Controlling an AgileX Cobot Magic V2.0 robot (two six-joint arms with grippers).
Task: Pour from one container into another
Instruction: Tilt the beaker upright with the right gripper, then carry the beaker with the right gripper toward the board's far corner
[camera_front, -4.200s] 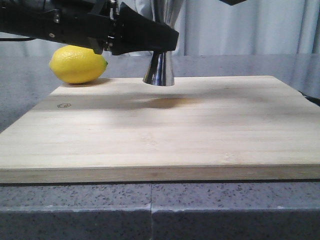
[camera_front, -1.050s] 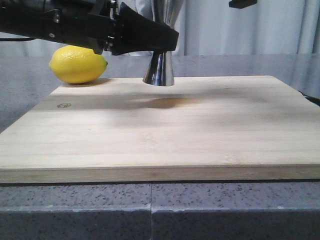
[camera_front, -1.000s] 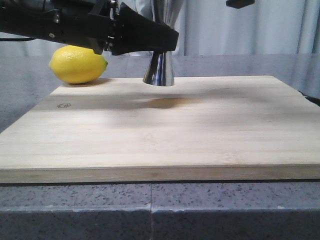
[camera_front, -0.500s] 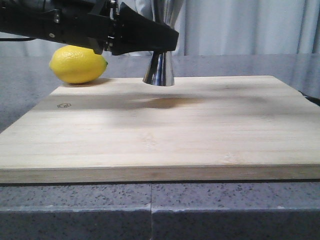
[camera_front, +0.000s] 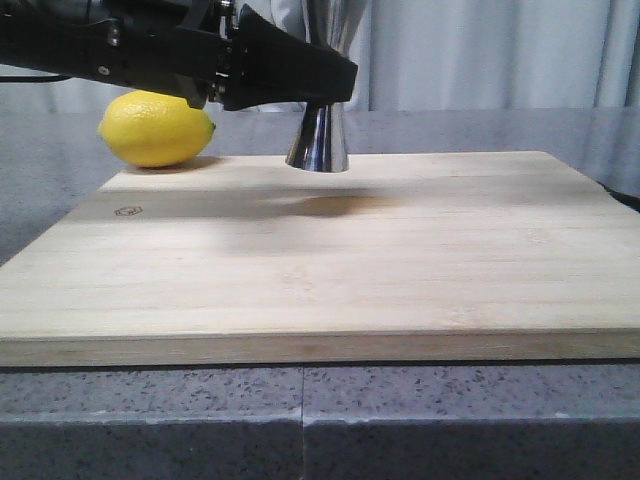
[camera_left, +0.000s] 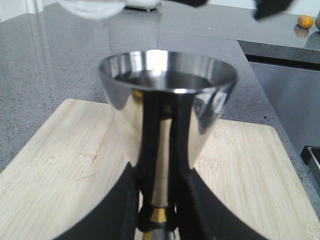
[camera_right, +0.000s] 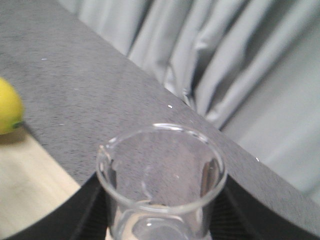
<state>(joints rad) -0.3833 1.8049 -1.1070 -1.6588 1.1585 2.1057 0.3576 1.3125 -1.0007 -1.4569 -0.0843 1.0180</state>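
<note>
My left gripper pinches the upright jigger; my right gripper clamps the beaker, out of the front view.

Jigger upright above board, lemon behind.

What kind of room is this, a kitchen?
Probably a kitchen-style counter or drinks corner: a pale wooden cutting board lies on a speckled grey stone worktop, with a yellow lemon on it and a shiny steel hourglass-shaped jigger held above it. Grey curtains hang behind.
</note>
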